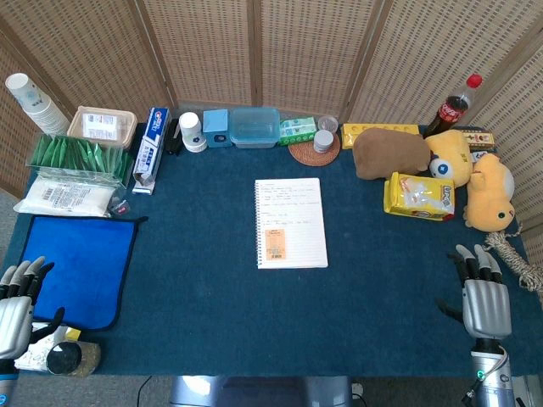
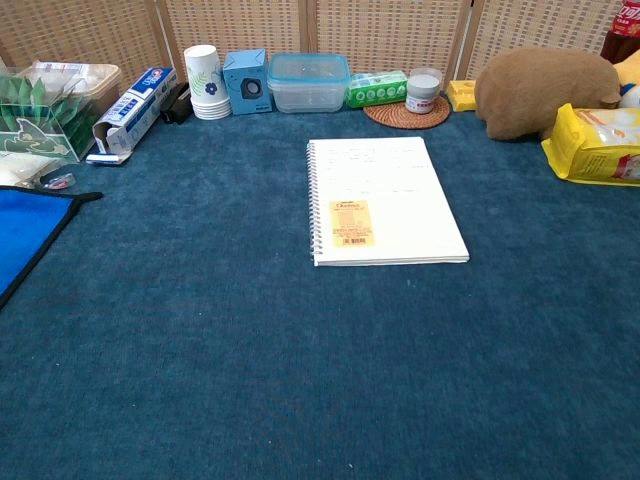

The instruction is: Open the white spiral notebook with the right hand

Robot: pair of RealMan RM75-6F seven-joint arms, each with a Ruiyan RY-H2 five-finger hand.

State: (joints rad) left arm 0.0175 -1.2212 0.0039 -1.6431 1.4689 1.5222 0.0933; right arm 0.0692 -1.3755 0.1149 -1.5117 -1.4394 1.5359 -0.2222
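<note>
— Notebook (image 1: pixel 291 223), white, spiral-bound: where do you have it?

— Item one. I log it flat and closed near the middle of the blue table cover (image 1: pixel 212 288), with a yellow label (image 1: pixel 274 243) on its front. Its long axis runs away from me, toward the back row. The spiral (image 2: pixel 312 200) runs along its left edge, so the free edge faces the right side of the table.

— Right hand (image 1: pixel 482 292)?

— Item two. I see it at the near right edge of the table, fingers extended and slightly apart, holding nothing. The notebook lies forward and to the left of it, well apart. The chest view does not show the hand at all.

— Left hand (image 1: pixel 19 305)?

— Item three. It sits at the near left corner beside the blue cloth (image 1: pixel 81 263), fingers straight, nothing in them. I judge it slightly farther from the notebook than the right, and it faces the bound side.

— So the approach?

— My judgement: I bring the right hand in and leftward to the free edge, catch the cover there and swing it over toward the spiral. The yellow packet (image 1: pixel 419 196) and brown plush (image 1: pixel 390 153) lie behind that path, not across it.
</note>
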